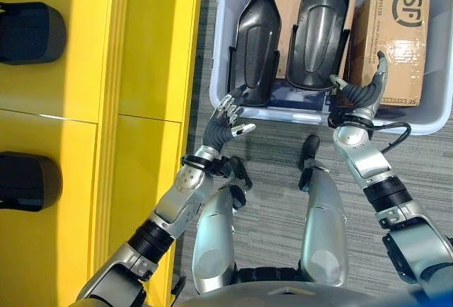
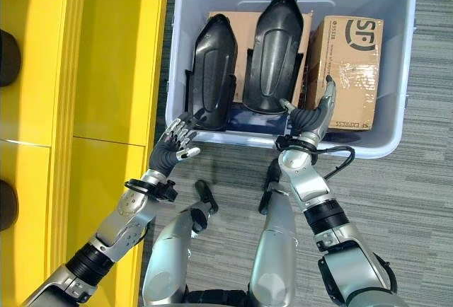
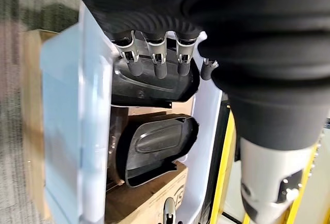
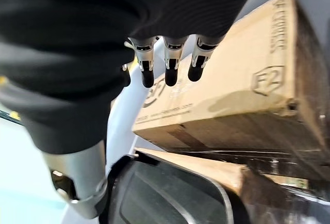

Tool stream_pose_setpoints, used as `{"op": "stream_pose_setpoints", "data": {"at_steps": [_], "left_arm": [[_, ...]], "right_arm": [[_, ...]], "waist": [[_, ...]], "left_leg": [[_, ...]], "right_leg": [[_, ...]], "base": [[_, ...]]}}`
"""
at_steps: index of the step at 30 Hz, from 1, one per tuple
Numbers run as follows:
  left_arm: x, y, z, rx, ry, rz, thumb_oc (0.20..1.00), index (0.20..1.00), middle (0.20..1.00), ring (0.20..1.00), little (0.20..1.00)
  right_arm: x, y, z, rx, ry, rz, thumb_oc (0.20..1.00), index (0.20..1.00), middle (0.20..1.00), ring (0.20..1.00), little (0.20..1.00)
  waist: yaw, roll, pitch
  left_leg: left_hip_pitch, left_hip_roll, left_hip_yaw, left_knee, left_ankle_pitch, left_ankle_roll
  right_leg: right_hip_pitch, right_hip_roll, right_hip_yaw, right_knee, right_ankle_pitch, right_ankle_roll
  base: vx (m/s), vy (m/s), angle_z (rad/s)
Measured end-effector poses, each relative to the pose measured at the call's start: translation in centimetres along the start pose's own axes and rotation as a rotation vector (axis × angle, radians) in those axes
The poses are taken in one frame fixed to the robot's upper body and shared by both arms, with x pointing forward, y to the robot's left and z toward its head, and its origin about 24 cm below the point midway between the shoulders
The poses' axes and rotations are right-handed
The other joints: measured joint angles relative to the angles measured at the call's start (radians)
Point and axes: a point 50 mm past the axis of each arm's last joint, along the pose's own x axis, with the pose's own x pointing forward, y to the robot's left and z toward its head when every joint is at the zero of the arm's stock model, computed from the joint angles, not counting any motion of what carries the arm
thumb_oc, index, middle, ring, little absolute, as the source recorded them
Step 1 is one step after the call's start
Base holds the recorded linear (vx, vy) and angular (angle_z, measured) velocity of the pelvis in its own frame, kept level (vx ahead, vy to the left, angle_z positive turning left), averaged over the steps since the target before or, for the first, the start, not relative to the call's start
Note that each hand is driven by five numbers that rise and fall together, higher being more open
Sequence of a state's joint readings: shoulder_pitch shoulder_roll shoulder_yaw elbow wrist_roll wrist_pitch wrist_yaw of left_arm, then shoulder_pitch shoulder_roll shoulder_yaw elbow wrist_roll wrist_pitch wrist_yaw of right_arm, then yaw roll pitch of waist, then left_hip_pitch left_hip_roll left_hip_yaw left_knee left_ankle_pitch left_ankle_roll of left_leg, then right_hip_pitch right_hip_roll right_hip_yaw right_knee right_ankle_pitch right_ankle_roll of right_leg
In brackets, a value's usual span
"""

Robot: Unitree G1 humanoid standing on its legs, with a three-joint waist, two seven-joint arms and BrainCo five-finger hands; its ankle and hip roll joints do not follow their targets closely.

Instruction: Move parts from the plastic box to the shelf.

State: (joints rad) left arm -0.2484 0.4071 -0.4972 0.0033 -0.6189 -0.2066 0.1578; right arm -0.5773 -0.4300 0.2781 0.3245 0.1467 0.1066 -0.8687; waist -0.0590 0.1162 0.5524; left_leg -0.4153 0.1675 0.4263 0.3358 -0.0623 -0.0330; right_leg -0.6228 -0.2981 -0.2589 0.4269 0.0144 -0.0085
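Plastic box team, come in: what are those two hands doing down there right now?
Left hand and right hand open at the plastic box near rim, holding nothing. Two black parts inside beside cardboard boxes. Nothing blocking.

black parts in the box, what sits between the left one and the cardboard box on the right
The second black part stands between the left black part and the cardboard box, seen in the right eye view.

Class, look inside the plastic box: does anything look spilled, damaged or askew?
Nothing stands out. Two black parts lean side by side on cardboard boxes in the plastic box. Both open hands, left hand and right hand, hover at its near rim.
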Motion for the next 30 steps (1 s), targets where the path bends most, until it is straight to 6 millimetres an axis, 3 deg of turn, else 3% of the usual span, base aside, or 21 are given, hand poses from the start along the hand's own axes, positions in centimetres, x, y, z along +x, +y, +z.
{"op": "stream_pose_setpoints", "data": {"at_steps": [3,6,11,15,18,21,30], "left_arm": [[0.1,-0.1,0.0,0.001,0.002,-0.003,1.000,1.000,1.000,1.000,1.000],[0.0,0.1,-0.4,0.005,0.020,0.000,1.000,1.000,1.000,1.000,1.000],[0.0,0.2,-0.4,0.006,0.024,-0.003,1.000,1.000,1.000,1.000,1.000],[-0.1,0.0,-0.6,-0.016,0.044,-0.023,1.000,1.000,1.000,1.000,1.000],[-0.1,0.0,-0.7,-0.023,0.052,-0.034,1.000,1.000,1.000,1.000,1.000],[-0.1,0.1,-0.7,-0.047,0.053,-0.037,1.000,1.000,1.000,1.000,1.000],[-0.2,0.6,-1.0,-0.073,0.068,-0.073,1.000,1.000,1.000,1.000,1.000]], "right_arm": [[1.4,-0.1,-0.4,-0.008,0.058,-0.026,1.000,1.000,1.000,1.000,1.000],[3.2,-0.3,0.7,-0.008,0.053,-0.056,1.000,1.000,1.000,1.000,1.000],[4.0,-0.7,1.0,-0.085,0.012,-0.080,1.000,1.000,1.000,1.000,1.000],[4.8,-1.3,3.9,-0.302,-0.265,-0.135,1.000,1.000,1.000,1.000,1.000],[4.9,-1.5,7.2,-0.376,-0.484,-0.189,1.000,1.000,1.000,1.000,1.000],[4.1,-0.9,8.9,-0.394,-0.602,-0.167,1.000,1.000,1.000,1.000,1.000],[5.8,-2.1,1.4,-0.559,-0.237,-0.160,1.000,1.000,1.000,1.000,1.000]], "waist": [[0.015,0.002,-0.001],[0.026,0.004,-0.002],[0.050,0.011,-0.007],[0.053,0.012,-0.007],[0.055,0.012,-0.008],[0.067,0.012,-0.008],[0.078,0.013,-0.008]], "left_leg": [[-0.003,0.000,-0.004,0.001,0.004,0.000],[-0.016,0.002,-0.025,0.003,0.010,-0.002],[-0.023,0.004,-0.038,0.014,0.010,-0.003],[-0.029,-0.005,-0.041,0.014,0.010,-0.002],[-0.043,-0.011,-0.048,0.017,0.010,-0.001],[-0.043,-0.011,-0.049,0.016,0.010,-0.001],[-0.055,-0.009,-0.056,0.017,0.010,-0.001]], "right_leg": [[0.000,0.000,-0.001,0.000,-0.001,-0.001],[0.000,-0.003,-0.016,0.007,-0.006,-0.004],[-0.001,-0.008,-0.028,0.025,-0.022,-0.006],[-0.009,-0.017,-0.029,0.033,-0.026,-0.004],[-0.022,-0.019,-0.029,0.036,-0.025,-0.003],[-0.022,-0.018,-0.030,0.037,-0.024,-0.003],[-0.026,-0.020,-0.038,0.035,-0.024,-0.004]], "base": [[0.01,-0.022,0.04],[0.00,-0.059,0.13],[0.02,-0.009,0.08],[0.02,0.033,0.05],[0.01,0.016,0.03],[0.00,0.000,0.00],[-0.02,-0.040,0.01]]}}
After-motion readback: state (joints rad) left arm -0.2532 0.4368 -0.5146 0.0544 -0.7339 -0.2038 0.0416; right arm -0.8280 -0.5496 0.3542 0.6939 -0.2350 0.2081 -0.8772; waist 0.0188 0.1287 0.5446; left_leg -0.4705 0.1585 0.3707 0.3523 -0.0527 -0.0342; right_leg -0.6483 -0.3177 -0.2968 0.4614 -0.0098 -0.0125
